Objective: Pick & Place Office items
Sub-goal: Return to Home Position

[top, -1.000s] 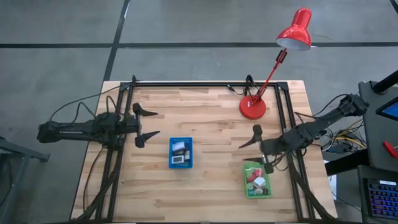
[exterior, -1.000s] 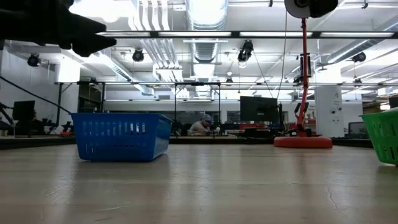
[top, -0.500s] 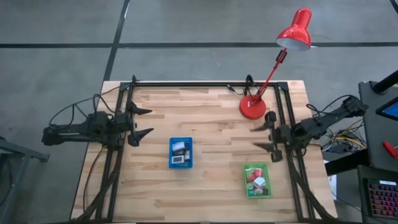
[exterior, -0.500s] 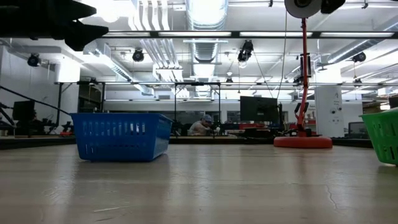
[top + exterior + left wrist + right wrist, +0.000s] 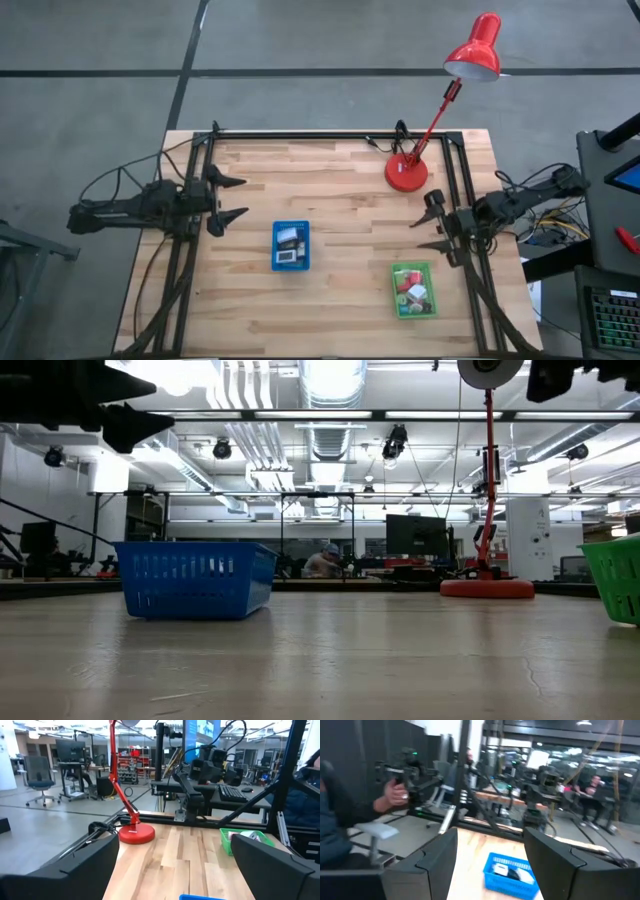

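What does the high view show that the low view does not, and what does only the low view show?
Only the high view looks into the trays: office items lie inside the blue tray and the green tray. It also shows the left gripper and the right gripper, both with fingers open, near the sides of the table. Only the low view shows the room behind, with a person seated far off. Both show the two trays and the red lamp.
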Robot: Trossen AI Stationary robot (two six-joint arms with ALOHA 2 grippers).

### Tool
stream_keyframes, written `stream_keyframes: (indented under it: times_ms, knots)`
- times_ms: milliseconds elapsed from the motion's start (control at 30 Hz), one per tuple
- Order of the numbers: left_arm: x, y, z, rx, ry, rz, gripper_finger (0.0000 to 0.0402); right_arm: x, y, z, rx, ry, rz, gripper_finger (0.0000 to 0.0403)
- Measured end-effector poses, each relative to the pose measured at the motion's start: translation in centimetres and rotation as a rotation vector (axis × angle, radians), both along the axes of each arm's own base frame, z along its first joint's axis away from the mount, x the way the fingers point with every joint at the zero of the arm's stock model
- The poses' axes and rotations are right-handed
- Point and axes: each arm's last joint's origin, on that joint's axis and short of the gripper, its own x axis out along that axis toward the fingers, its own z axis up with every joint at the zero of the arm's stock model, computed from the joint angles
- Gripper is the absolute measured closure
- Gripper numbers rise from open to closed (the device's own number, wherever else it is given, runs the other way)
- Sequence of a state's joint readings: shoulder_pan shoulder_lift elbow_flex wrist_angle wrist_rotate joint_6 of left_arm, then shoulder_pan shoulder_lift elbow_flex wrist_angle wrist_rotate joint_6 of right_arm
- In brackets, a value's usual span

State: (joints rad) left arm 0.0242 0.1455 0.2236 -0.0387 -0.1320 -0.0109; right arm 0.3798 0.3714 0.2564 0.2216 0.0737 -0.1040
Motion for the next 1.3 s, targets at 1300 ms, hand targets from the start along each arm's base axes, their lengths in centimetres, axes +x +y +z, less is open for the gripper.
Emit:
stream_keyframes:
  times_ms: [1300]
  knots:
    - [-0.8,0.1,-2.9,-0.091,0.012,0.050,0.0016,-3.0,-1.1,-4.0,-0.093,-0.011,0.037,0.0179]
